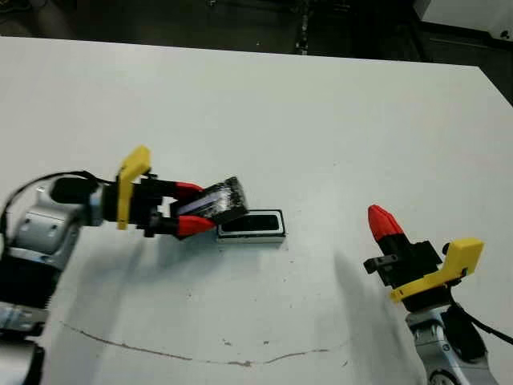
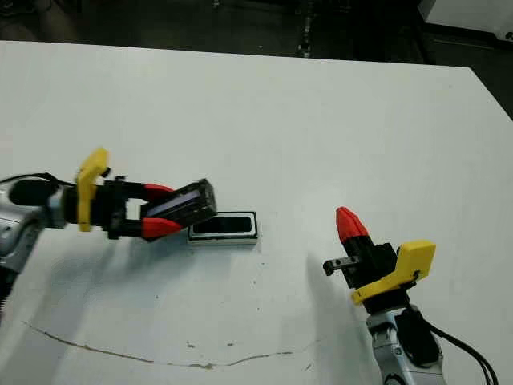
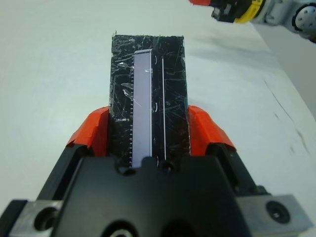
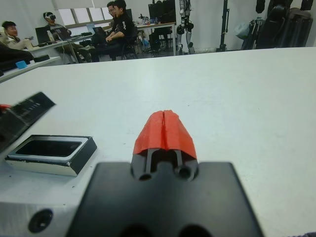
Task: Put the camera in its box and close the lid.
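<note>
Glossy black lid [image 1: 222, 201] clamped in your left jaws [image 1: 189, 208], tilted above box [image 1: 252, 225] on bench; camera apparently inside. Right jaws [image 1: 383, 220] pressed together, empty. Next: level lid, lower squarely.

No legible text or labels anywhere.
</note>
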